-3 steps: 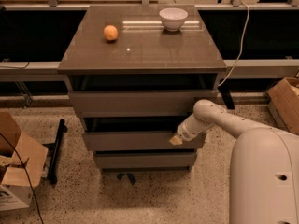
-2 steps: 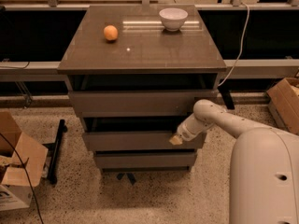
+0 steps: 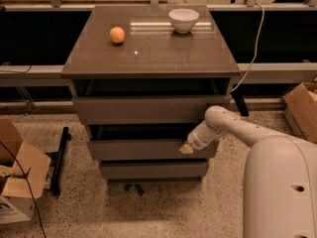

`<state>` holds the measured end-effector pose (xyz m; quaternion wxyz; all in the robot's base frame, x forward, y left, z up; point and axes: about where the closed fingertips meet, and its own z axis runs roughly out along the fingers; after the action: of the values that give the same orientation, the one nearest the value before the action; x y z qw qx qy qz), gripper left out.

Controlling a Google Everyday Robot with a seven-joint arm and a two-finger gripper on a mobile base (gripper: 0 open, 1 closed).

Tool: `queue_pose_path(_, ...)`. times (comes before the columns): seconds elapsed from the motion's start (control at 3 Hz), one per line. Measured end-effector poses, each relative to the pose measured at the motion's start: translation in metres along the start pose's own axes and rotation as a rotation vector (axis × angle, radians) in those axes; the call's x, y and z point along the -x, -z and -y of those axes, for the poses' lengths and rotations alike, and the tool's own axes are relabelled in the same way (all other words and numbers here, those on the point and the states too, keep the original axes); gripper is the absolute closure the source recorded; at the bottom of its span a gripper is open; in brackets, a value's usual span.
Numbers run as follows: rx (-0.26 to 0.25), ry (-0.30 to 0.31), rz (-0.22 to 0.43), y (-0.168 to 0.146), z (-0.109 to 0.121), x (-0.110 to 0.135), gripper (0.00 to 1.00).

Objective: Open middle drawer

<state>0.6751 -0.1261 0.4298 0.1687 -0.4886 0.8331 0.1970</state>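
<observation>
Your gripper (image 3: 186,148) sat at the top edge of the middle drawer (image 3: 136,149), near its right end.

That drawer was second of three in the cabinet (image 3: 148,53). Its front stood out past the bottom drawer (image 3: 148,170), with a dark gap showing above it under the top drawer (image 3: 143,109). The gripper's tan tip lay against the upper right part of the panel, and your arm (image 3: 233,125) reached in from the right. You could not tell whether the gripper was spread or closed. On the cabinet top sat an orange (image 3: 117,34) and a bowl (image 3: 183,20), well apart.
</observation>
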Motion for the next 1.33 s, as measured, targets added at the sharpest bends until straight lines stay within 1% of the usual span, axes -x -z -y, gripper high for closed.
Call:
queue_pose_path(0.33,0.0,0.0,0.0,0.0,0.0,0.0,0.53)
queue_pose_path(0.67,0.0,0.0,0.0,0.0,0.0,0.0,0.62)
queue_pose_path(1.0,0.0,0.0,0.0,0.0,0.0,0.0,0.5)
queue_pose_path(1.33,0.0,0.0,0.0,0.0,0.0,0.0,0.28)
